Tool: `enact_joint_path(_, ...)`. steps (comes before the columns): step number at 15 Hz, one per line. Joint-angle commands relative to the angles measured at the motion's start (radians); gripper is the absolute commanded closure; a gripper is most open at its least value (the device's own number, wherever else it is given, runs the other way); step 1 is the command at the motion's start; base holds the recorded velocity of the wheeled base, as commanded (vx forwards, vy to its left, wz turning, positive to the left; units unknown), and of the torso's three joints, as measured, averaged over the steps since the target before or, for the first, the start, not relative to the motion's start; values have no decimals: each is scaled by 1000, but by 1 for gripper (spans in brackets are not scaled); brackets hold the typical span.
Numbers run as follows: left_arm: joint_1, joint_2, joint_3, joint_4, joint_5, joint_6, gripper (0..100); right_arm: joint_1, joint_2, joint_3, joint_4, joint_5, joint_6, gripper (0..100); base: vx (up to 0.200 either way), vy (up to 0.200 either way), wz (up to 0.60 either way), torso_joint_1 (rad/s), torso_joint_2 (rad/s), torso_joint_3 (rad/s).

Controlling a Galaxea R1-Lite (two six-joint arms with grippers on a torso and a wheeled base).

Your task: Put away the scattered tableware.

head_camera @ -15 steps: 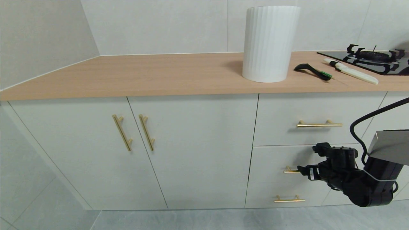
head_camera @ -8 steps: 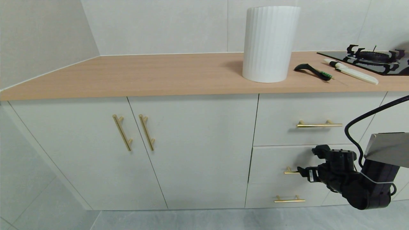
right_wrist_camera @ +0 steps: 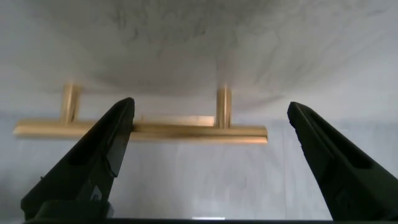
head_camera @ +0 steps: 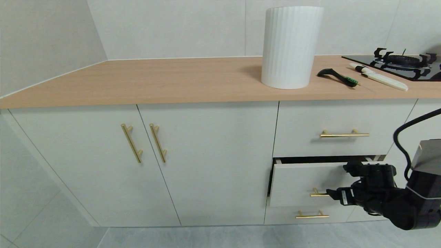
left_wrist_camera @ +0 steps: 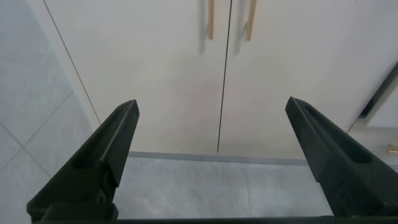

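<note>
The middle drawer (head_camera: 303,179) stands a little way out of the cabinet, with a dark gap along its top edge. The right gripper (head_camera: 337,179) is right at its gold handle (head_camera: 318,194). In the right wrist view the jaws are spread wide with the bar running across between them, and nothing is clamped. Whether one jaw hooks behind the bar cannot be told.

The left gripper (left_wrist_camera: 211,109) hangs low before the double cabinet doors (left_wrist_camera: 224,74), its jaws wide apart too and holding nothing.

The tableware waits up on the worktop (head_camera: 172,79). A black-handled utensil (head_camera: 336,76) and a white knife (head_camera: 379,78) lie side by side between the white ribbed container (head_camera: 291,46) and the hob (head_camera: 396,63), well apart from the drawer below.

The step in hand looks like drawing that drawer open. To do it well, the pull should run straight back along the runners and stay level, with the bar kept seated so it cannot slip off a jaw. The opening should end up wide enough to take the long knife, and the arm must stay clear of the top drawer's handle (head_camera: 344,135) above.

No brand, label or writing can be read anywhere. A small pale tag on the right gripper is too small to make out.
</note>
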Motion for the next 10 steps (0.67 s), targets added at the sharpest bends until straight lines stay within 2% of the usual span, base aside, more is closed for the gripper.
enact_joint_path(1,0,1,0,0,1,0,0,-13,-385,81,303,90,1,0,0,0,0,0,0,0)
enact_joint_path(2,0,1,0,0,1,0,0,-11,-515,68,465,113,3,0,0,0,0,0,0,0)
enact_joint_path(3,0,1,0,0,1,0,0,-11,-540,62,500,114,3,0,0,0,0,0,0,0)
enact_joint_path(4,0,1,0,0,1,0,0,-2,-686,1,684,120,4,0,0,0,0,0,0,0)
enact_joint_path(5,0,1,0,0,1,0,0,24,-771,-47,793,119,10,0,0,0,0,0,0,0)
enact_joint_path(7,0,1,0,0,1,0,0,64,-813,-80,833,114,15,0,0,0,0,0,0,0)
enact_joint_path(10,0,1,0,0,1,0,0,79,-736,-152,833,107,33,0,0,0,0,0,0,0)
